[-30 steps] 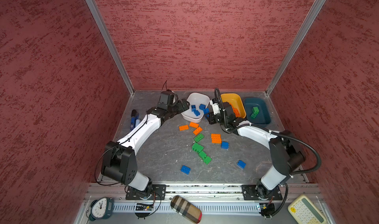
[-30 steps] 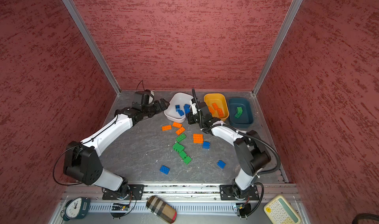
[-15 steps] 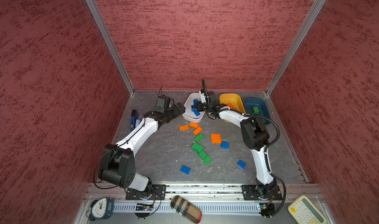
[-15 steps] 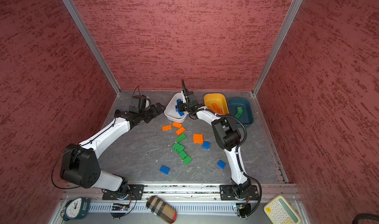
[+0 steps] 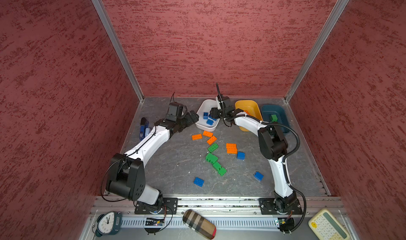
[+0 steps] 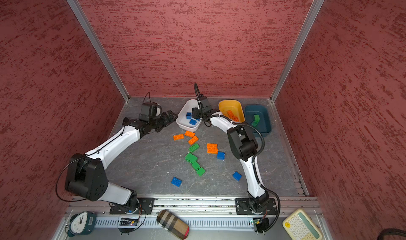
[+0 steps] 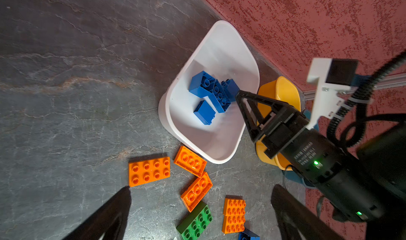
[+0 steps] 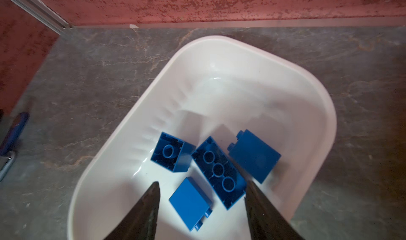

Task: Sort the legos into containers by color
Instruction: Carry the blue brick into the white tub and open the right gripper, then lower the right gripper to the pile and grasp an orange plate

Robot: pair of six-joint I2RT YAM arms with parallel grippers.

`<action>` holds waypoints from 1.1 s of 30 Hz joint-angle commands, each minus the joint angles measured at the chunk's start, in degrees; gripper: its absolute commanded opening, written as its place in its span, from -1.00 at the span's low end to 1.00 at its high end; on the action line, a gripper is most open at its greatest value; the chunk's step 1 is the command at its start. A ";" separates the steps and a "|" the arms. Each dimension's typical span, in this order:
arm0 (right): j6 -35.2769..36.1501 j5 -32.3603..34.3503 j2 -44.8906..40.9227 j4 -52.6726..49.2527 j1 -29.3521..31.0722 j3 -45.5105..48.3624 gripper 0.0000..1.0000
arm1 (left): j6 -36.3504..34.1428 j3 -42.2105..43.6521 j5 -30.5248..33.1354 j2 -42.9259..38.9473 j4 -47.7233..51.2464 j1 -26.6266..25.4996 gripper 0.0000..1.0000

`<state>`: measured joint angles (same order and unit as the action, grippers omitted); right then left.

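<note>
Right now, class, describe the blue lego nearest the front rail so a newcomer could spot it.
On the grey table, find the green legos near the middle. The blue lego lies alone just beyond their front end, on the left arm's side; the other two loose blue legos sit to the greens' right.

Clock (image 5: 107,222): teal, round face, front left corner.
Case (image 5: 199,224): plaid, oblong, front middle.
Calculator (image 5: 328,225): cream, front right corner.
Gadget (image 5: 144,129): blue-black, left side.
</note>
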<state>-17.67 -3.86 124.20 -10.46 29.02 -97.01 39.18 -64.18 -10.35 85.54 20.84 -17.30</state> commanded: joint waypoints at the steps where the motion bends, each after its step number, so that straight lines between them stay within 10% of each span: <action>1: 2.21 -3.80 -9.10 6.94 0.03 6.94 0.34 | -1.06 -0.76 1.25 1.42 1.69 -0.85 0.99; 15: -6.26 -0.23 -34.40 -6.59 0.52 41.10 0.72 | -0.64 -1.86 0.20 5.13 1.03 -1.26 0.99; 16: -8.23 -0.23 -34.83 -8.55 0.59 41.82 0.96 | -0.63 -2.10 0.14 5.56 1.04 -1.37 0.99; 23: -15.64 8.53 -31.20 -22.49 6.01 39.87 0.97 | -0.53 -3.84 -0.82 7.97 0.60 -1.94 0.99; 33: -14.78 -2.15 -26.88 -22.15 8.36 38.63 0.97 | -0.65 -3.74 -1.12 8.77 0.70 -2.05 0.99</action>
<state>-31.62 -2.13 97.58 -31.14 36.86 -57.12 39.00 -67.11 -10.92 93.17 21.96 -19.27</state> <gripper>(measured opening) 0.985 0.994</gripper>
